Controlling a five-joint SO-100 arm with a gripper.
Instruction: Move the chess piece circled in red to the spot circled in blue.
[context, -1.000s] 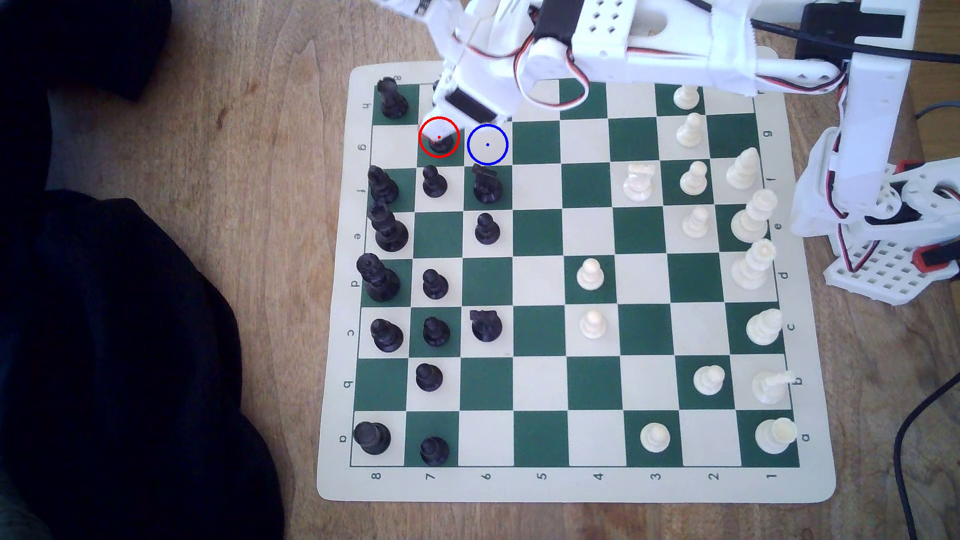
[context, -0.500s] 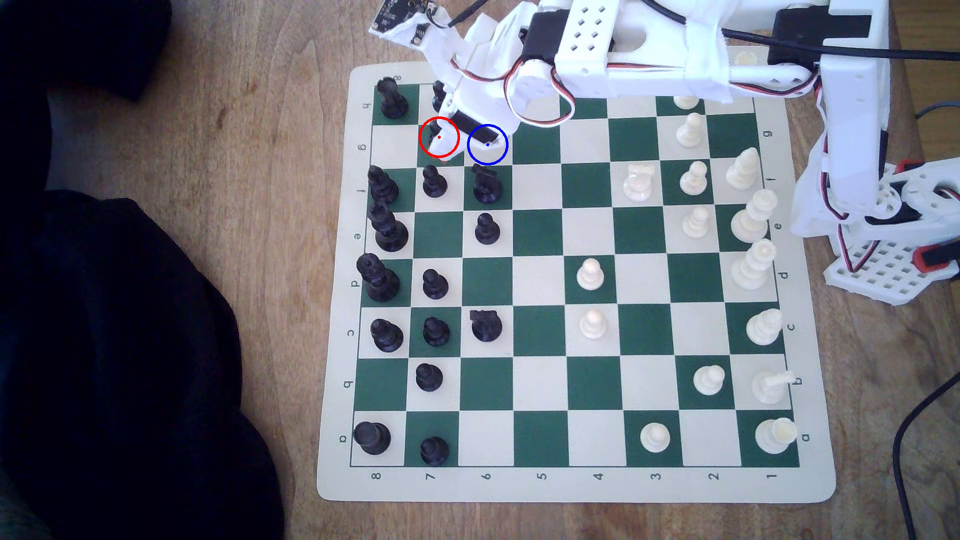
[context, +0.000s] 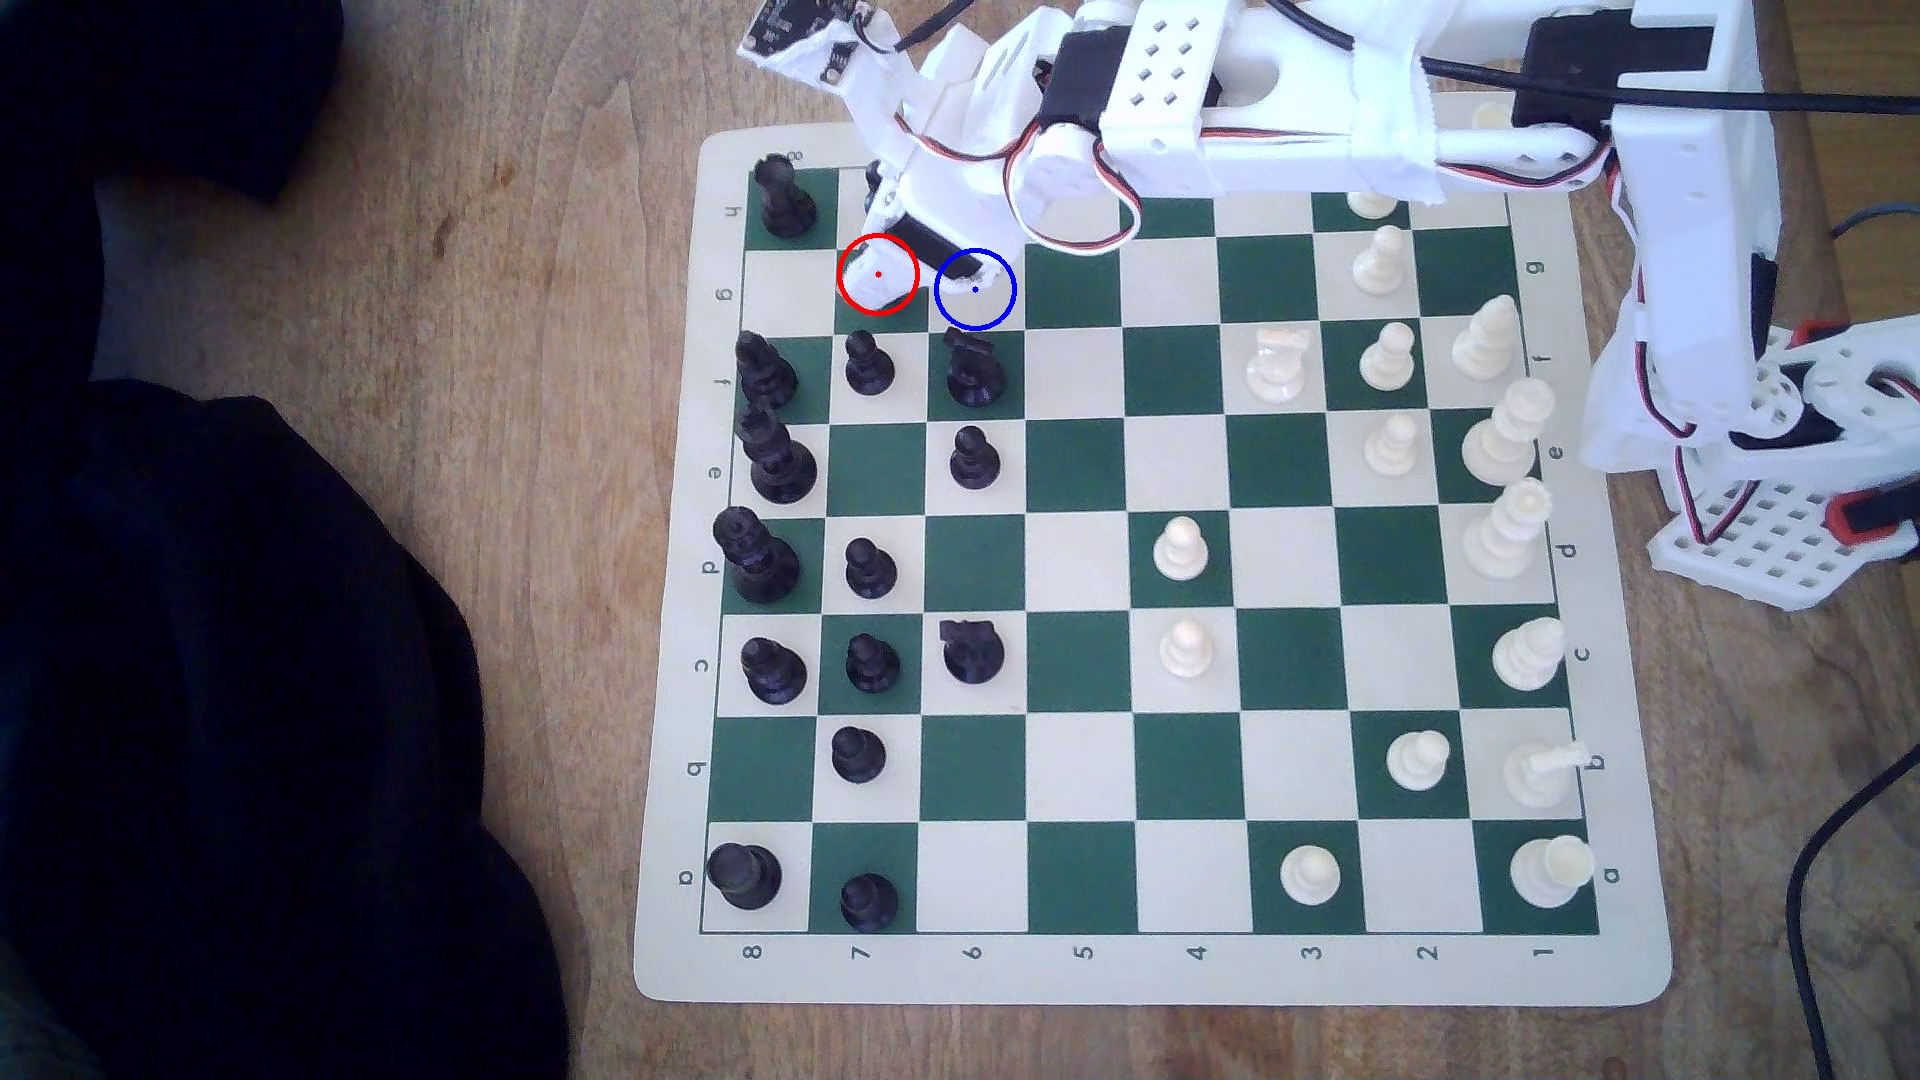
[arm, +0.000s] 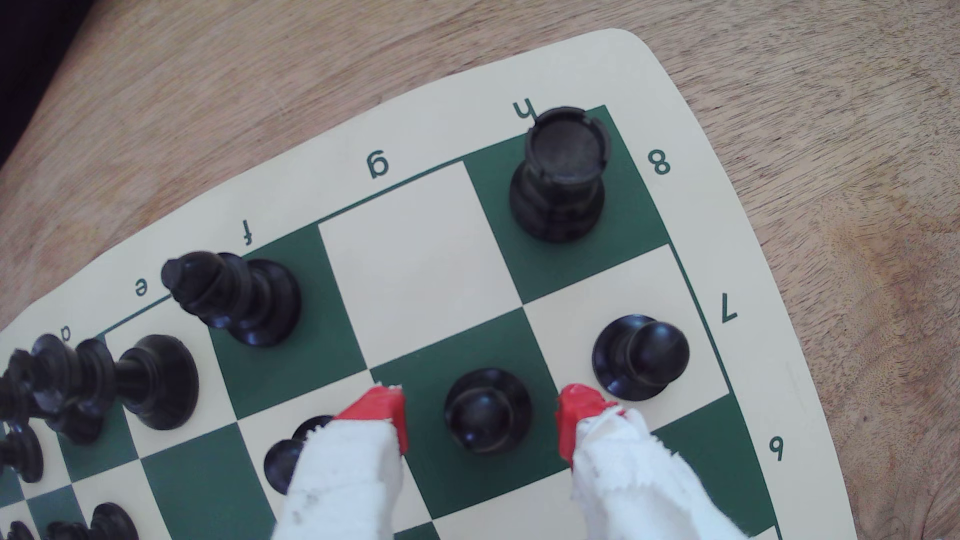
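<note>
Pawn (arm: 487, 413) upright on green | tool (arm: 480, 420) lowered further, straddling, spread

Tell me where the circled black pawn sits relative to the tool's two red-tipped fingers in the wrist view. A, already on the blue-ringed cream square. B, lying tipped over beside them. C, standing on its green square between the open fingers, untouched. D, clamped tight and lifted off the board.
C: the black pawn stands upright on its green square, with gaps to both red-tipped fingers of the open tool.
</note>
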